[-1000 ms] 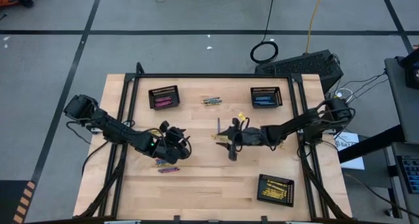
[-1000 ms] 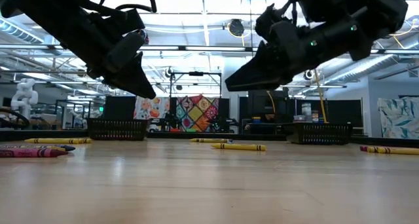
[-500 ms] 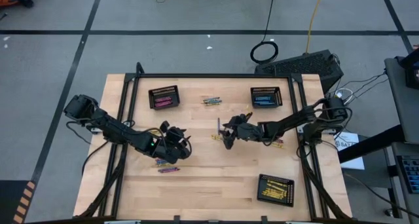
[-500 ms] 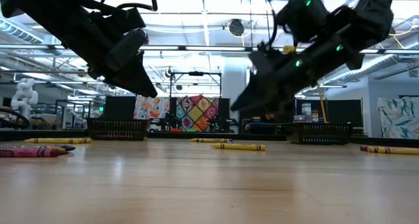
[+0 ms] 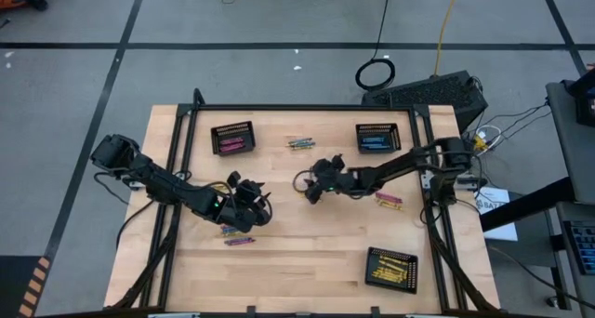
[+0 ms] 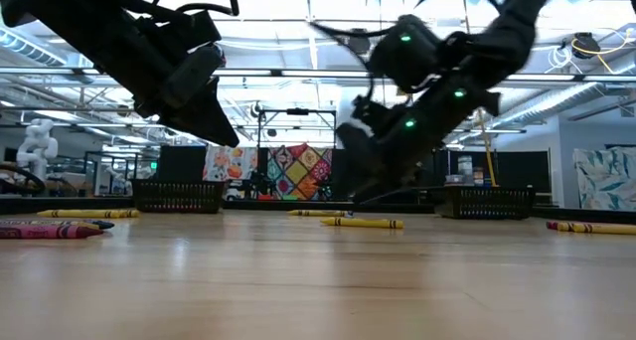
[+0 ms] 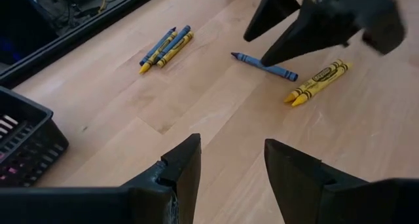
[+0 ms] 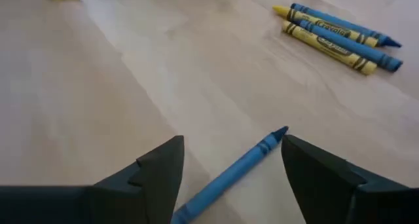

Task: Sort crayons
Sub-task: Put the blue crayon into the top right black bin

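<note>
The right pincer [image 5: 310,190] hangs low over the middle of the pale wooden desk [image 5: 307,258], its two dark fingers spread wide and empty, straddling a single thin blue paper-wrapped crayon [image 8: 230,171] that lies flat on the wood between them. The left pincer [image 5: 249,205] waits above the desk's left half, its fingers parted and holding nothing. Other crayons lie scattered: a small mixed cluster of blue and yellow crayons [image 5: 299,143] near the far edge between two baskets, a pair of yellow crayons [image 7: 318,81] just beside the blue one, pink ones [image 5: 388,200] under the right arm, and more beneath the left arm [image 5: 238,238]. Three black mesh rectangular baskets already hold sorted sticks: pink in the far-left basket [image 5: 232,138], blue in the far-right basket [image 5: 377,139], yellow in the near-right basket [image 5: 390,268]. A crayon is judged light, stiff and brittle, with a waxy tip that may snap under a hard squeeze; its round paper sleeve gives fair friction yet lets it roll. The best hold is probably across the wrapped middle, fingers square to its length, so it neither pivots nor slips. Dark printing runs along the wrappers of the cluster in the right wrist view, and it reads Crayola.
</note>
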